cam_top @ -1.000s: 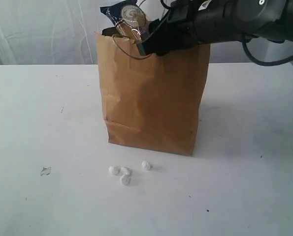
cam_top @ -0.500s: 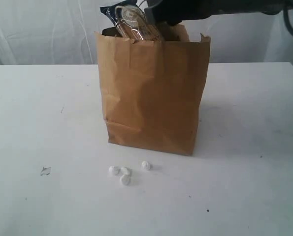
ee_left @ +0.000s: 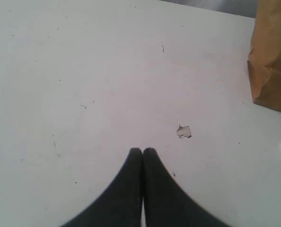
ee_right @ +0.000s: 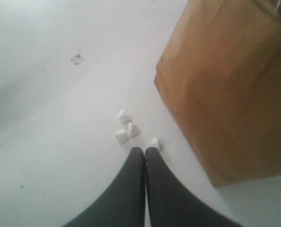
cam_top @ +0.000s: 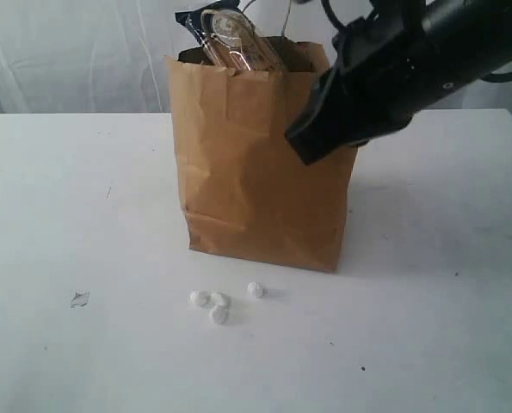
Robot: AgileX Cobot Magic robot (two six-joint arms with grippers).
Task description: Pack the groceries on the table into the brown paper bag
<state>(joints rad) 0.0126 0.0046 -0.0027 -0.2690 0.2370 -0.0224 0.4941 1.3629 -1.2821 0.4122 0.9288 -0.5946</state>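
The brown paper bag stands upright in the middle of the white table. A long clear packet with a dark blue end sticks out of the bag's mouth at the left; other groceries are hidden or out of view. My right gripper hangs in front of the bag's upper right side, shut and empty. In the right wrist view that gripper points down at the table beside the bag. My left gripper is shut and empty over bare table, away from the bag's corner.
Several small white lumps lie on the table just in front of the bag, also under my right gripper as white lumps. A small pale scrap lies front left, near my left gripper as the scrap.
My right arm has left the bag's mouth and come down in front of the bag's right side, and its jaws have shut. The packet stays in the bag.
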